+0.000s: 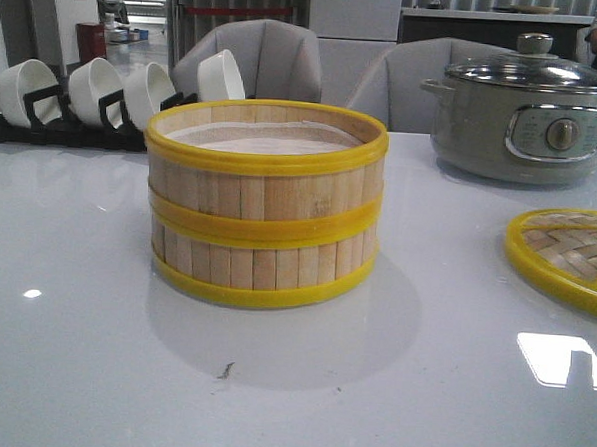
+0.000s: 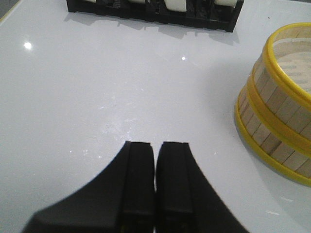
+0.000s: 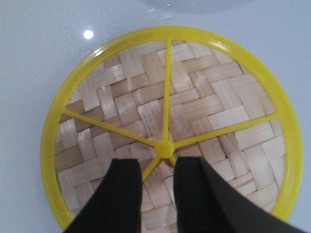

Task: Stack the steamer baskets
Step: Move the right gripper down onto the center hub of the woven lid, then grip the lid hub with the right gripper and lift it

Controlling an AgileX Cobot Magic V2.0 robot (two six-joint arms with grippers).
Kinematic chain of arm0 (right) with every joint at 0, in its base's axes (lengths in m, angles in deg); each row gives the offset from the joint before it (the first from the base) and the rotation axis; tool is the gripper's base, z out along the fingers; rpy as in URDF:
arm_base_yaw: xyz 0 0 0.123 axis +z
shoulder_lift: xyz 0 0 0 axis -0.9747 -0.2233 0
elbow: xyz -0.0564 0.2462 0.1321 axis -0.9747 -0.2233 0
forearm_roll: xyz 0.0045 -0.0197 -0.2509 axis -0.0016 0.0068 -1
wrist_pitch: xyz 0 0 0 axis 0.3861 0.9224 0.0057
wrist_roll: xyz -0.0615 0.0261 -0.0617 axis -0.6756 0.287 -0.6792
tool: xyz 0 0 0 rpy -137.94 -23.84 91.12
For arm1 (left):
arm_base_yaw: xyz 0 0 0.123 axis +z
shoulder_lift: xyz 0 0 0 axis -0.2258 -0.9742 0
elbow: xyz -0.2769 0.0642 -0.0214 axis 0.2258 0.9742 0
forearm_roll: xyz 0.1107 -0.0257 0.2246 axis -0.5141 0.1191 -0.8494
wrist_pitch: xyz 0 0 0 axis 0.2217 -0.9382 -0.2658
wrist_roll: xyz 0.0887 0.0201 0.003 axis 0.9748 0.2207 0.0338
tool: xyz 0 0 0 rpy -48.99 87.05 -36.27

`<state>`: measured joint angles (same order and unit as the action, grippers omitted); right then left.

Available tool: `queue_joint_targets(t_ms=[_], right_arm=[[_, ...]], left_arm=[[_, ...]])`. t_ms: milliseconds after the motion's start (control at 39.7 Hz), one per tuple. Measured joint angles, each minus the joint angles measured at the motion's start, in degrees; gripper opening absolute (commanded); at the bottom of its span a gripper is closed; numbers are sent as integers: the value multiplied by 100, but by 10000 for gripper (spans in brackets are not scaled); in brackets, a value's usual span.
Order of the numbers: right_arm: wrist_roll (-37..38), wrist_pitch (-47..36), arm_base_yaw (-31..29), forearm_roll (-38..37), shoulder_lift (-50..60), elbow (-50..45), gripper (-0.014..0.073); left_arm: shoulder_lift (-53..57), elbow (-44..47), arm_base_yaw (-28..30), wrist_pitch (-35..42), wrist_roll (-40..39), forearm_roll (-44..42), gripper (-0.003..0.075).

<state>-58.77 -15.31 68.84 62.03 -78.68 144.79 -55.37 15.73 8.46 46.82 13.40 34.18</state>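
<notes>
Steamer baskets (image 1: 263,204): sitting one on the other at the table's middle, rims lining up (stack looking done).
Left gripper (image 2: 155,160): hovering over bare white table (image 2: 97,97), fingers pressed together, holding nothing, baskets off to its side.
Right gripper (image 3: 156,170): hanging above the woven bamboo lid (image 3: 209,107), fingers parted astride the hub.
Advice: descending straight, centring on the hub, closing gently.

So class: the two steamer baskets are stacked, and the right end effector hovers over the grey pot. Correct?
Not quite. The steamer baskets are stacked, but the right end effector hovers over the woven lid, not the grey pot. The right wrist view shows this.
</notes>
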Motion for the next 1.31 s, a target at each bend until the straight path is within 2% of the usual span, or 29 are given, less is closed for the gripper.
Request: queue_joint_targets(t_ms=[529, 1309], right_arm=[[0, -300, 0, 0, -423, 0, 305], [-9, -300, 0, 0, -856, 170, 305]], left_arm=[[0, 0, 0, 0, 0, 0, 85], [0, 0, 0, 0, 0, 0, 85]])
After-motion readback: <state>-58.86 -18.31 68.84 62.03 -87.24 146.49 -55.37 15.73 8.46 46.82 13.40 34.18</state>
